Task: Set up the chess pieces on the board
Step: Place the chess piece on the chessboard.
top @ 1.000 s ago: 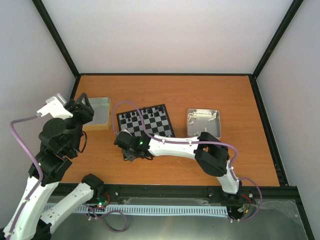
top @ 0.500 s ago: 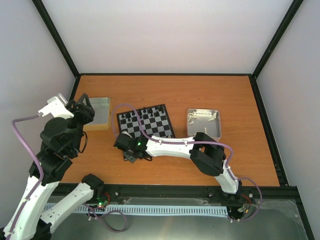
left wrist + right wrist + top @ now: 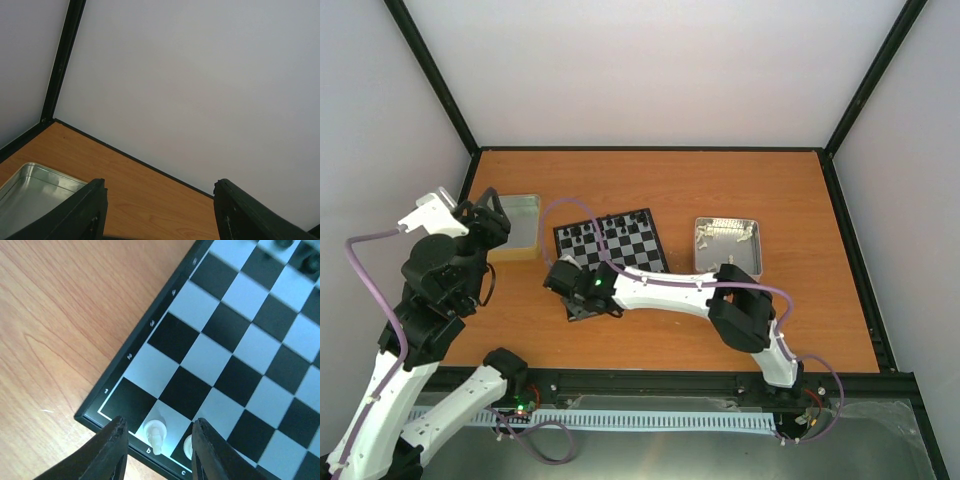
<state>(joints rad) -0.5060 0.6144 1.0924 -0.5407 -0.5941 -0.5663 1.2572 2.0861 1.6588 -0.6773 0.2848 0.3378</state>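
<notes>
Left gripper (image 3: 160, 190) hung at far left, jaws apart, nothing between them, by a silver tray (image 3: 520, 225). The board (image 3: 632, 240) lay mid-table, black pieces (image 3: 580, 233) on its far rows. Right gripper (image 3: 159, 440) was low over the board's near-left corner, jaws parted, gripping nothing; one white piece (image 3: 154, 434) stood free between them on a light square, a second white piece (image 3: 187, 446) just beside. More white pieces (image 3: 720, 231) lay in the right tray (image 3: 751, 250).

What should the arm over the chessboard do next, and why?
Probably lift the right gripper straight up. Its jaws stand open around a white piece on the board, near the letter b. The piece seems to touch neither finger, so it looks placed. A straight lift should avoid knocking it or the neighbouring piece before fetching another from the tray.
</notes>
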